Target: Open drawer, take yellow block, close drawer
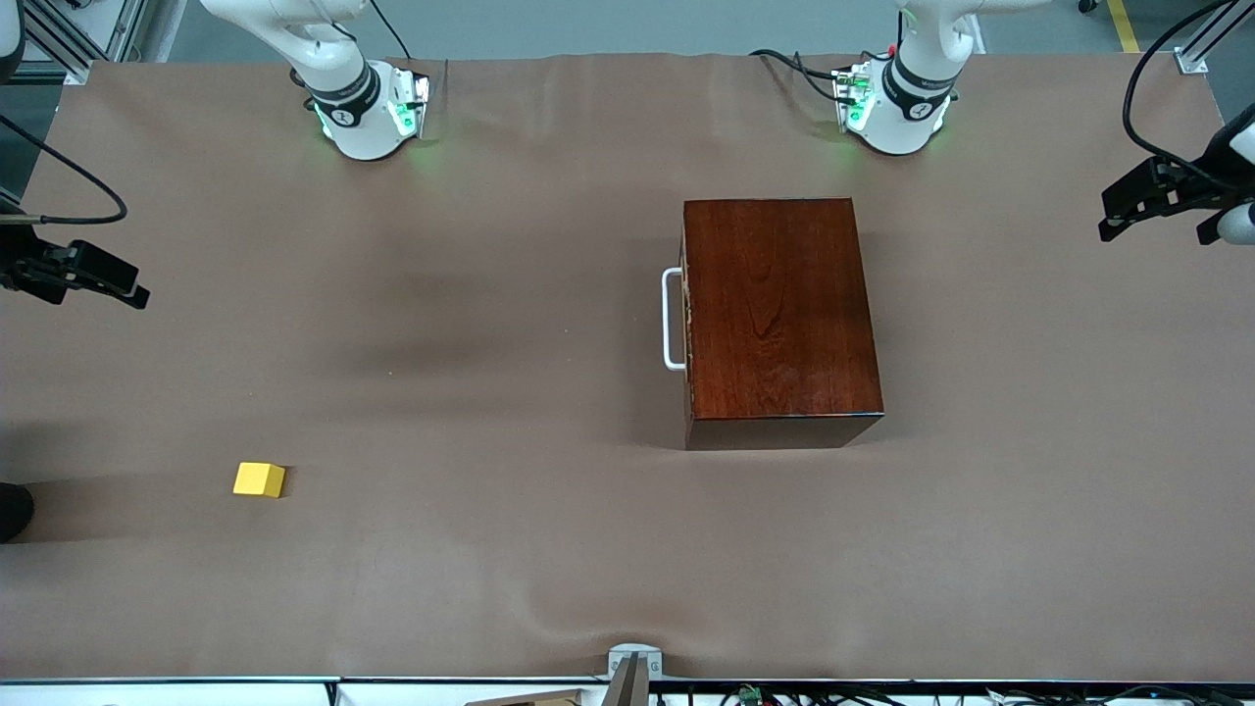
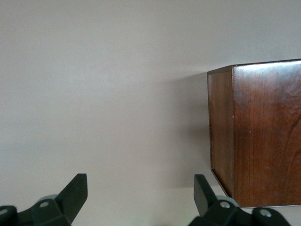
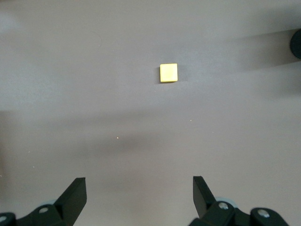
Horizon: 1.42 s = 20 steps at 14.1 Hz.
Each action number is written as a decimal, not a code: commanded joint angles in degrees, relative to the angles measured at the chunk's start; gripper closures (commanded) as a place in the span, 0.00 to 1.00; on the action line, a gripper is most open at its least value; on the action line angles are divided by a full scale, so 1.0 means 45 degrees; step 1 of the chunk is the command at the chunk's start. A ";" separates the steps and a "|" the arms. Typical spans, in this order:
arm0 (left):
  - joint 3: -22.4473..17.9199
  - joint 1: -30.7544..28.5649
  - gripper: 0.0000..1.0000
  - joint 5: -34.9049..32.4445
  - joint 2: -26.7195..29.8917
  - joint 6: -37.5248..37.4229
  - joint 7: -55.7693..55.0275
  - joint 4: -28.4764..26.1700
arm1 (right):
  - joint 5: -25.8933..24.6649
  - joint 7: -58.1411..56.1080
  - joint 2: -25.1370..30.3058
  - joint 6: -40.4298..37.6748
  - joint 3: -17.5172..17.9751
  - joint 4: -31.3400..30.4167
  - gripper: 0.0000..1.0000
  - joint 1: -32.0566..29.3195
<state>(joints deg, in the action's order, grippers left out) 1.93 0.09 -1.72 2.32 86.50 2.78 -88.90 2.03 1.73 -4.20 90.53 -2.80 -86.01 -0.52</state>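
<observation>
The reddish-brown wooden box (image 1: 779, 314) stands mid-table toward the left arm's end. Its drawer is pushed fully in, and the white bar handle (image 1: 672, 319) faces the right arm's end. The yellow block (image 1: 259, 479) lies on the brown cloth toward the right arm's end, nearer to the front camera than the box. My right gripper (image 3: 139, 186) hangs open and empty high over the cloth, with the yellow block (image 3: 169, 72) below it some way off. My left gripper (image 2: 141, 184) is open and empty high over the table, well away from the box (image 2: 263, 136) toward the left arm's end.
A brown cloth (image 1: 490, 343) covers the whole table. A dark round object (image 1: 12, 510) sits at the table edge at the right arm's end, near the block. Both arm bases (image 1: 363, 108) (image 1: 897, 103) stand along the edge farthest from the front camera.
</observation>
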 commanded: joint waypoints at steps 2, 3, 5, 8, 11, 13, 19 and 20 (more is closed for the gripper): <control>0.0059 -0.0175 0.00 0.0226 -0.0065 -0.0179 0.0261 0.0067 | -0.0118 -0.0072 0.0406 0.0039 0.0055 -0.0360 0.00 -0.0021; 0.0059 -0.0195 0.00 0.0226 -0.0201 -0.0179 0.0280 0.0126 | -0.0118 -0.0072 0.0425 0.0039 0.0055 -0.0340 0.00 -0.0021; -0.0018 -0.0195 0.00 0.0246 -0.0202 -0.0198 0.0319 0.0126 | -0.0138 -0.0091 0.0426 0.0039 0.0055 -0.0340 0.00 -0.0041; -0.0019 -0.0156 0.00 0.0343 -0.0241 -0.0198 0.0319 0.0126 | -0.0138 -0.0072 0.0426 0.0039 0.0055 -0.0321 0.00 -0.0041; -0.0019 -0.0175 0.00 0.0479 -0.0222 -0.0179 0.0319 0.0146 | -0.0138 -0.0072 0.0426 0.0019 0.0055 -0.0321 0.00 -0.0041; -0.0019 -0.0195 0.00 0.0539 -0.0222 -0.0179 0.0319 0.0146 | -0.0138 -0.0072 0.0426 0.0000 0.0055 -0.0321 0.00 -0.0041; -0.0038 -0.0195 0.00 0.0754 -0.0222 -0.0179 0.0319 0.0146 | -0.0138 -0.0072 0.0406 0.0000 0.0055 -0.0321 0.00 -0.0041; -0.0038 -0.0195 0.00 0.0754 -0.0222 -0.0179 0.0319 0.0146 | -0.0138 -0.0053 0.0406 0.0000 0.0055 -0.0321 0.00 -0.0041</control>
<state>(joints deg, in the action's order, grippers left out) 1.62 -0.07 0.38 1.27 86.43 2.85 -88.93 2.03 1.73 -4.06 90.51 -2.79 -86.01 -0.52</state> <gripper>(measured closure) 0.000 0.000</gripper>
